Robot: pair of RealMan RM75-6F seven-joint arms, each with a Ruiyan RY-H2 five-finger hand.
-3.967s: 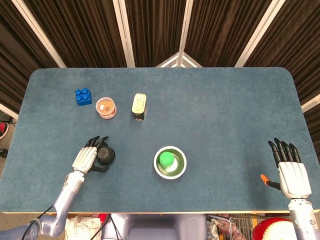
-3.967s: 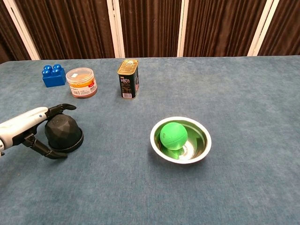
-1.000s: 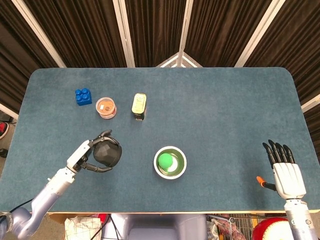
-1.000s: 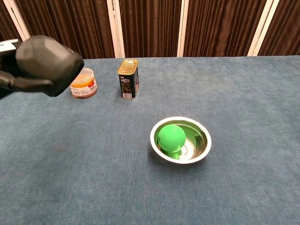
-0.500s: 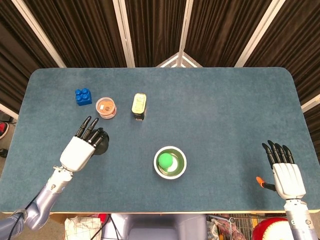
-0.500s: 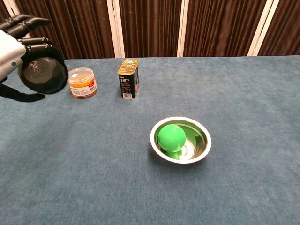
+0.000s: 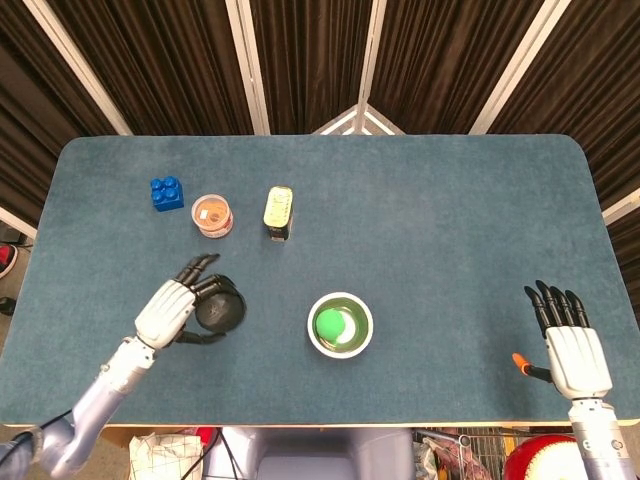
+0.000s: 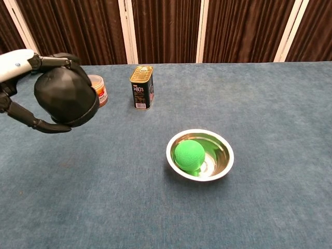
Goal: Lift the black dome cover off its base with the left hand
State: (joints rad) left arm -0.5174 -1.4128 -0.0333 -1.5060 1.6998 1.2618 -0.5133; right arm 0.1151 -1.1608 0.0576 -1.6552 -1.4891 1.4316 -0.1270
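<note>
The black faceted dome cover (image 8: 66, 97) hangs in the air above the left side of the table, well clear of the cloth. My left hand (image 8: 18, 65) holds it, fingers (image 8: 54, 60) arched over its top and the thumb hooked under its lower edge. From the head view the dome cover (image 7: 222, 308) shows just right of my left hand (image 7: 168, 310). No separate base shows on the table below it. My right hand (image 7: 570, 345) lies flat at the front right edge, fingers stretched out, holding nothing.
A steel bowl (image 8: 224, 150) with a green ball (image 8: 188, 154) sits mid-table. Behind stand a yellow tin can (image 8: 141, 87), an orange-lidded jar (image 8: 99, 89) partly hidden by the dome, and a blue block (image 7: 167, 193) at the far left.
My left hand has turned and risen with the dome, which now hides part of the jar in the chest view. The right hand has stayed put.
</note>
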